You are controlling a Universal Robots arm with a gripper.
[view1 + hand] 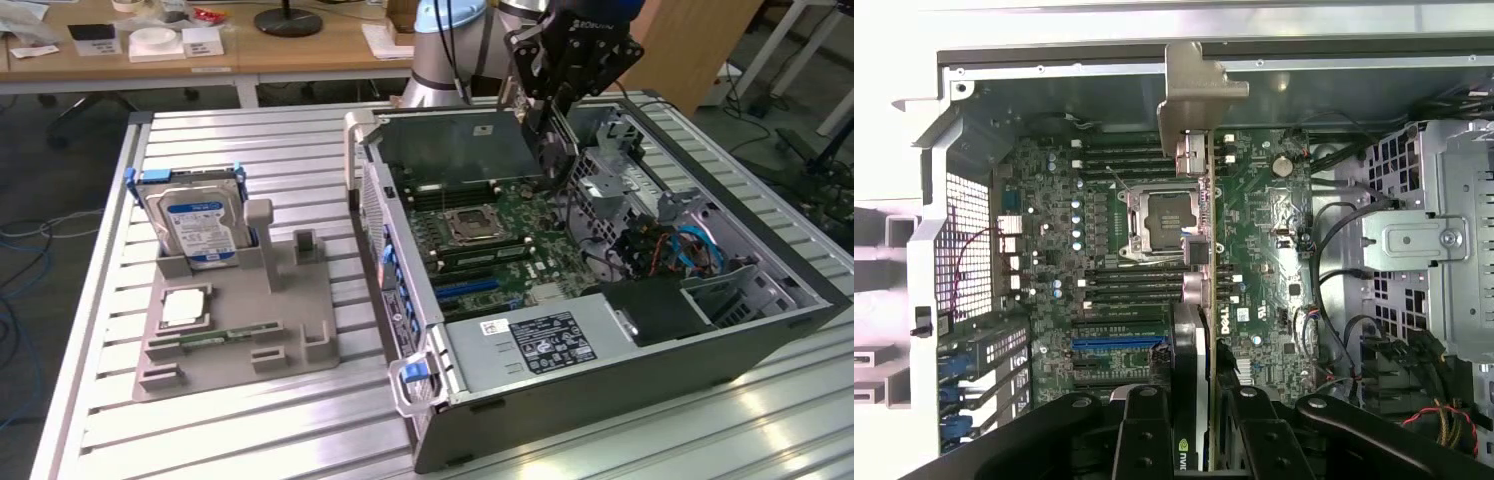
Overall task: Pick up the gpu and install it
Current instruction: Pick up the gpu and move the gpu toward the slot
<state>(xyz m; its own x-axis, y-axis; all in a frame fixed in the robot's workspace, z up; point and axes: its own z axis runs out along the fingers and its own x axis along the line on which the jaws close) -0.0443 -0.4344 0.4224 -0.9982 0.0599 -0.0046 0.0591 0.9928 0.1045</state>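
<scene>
Gripper (1204,400) x1: fingers clamped on gpu (461,148) | gpu x1: held over far end of open computer case (641,390) x1 | hard drive (200,225) x1: upright, exterior view's left, well apart

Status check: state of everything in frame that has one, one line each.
gpu: gripped, held above the motherboard, not seated.
pincer: shut on gpu.
computer case: lying on its side, panel off, open.
blue slot: empty.
hard drive: standing upright in the grey holder.
memory stick: lying flat in the holder.
</scene>
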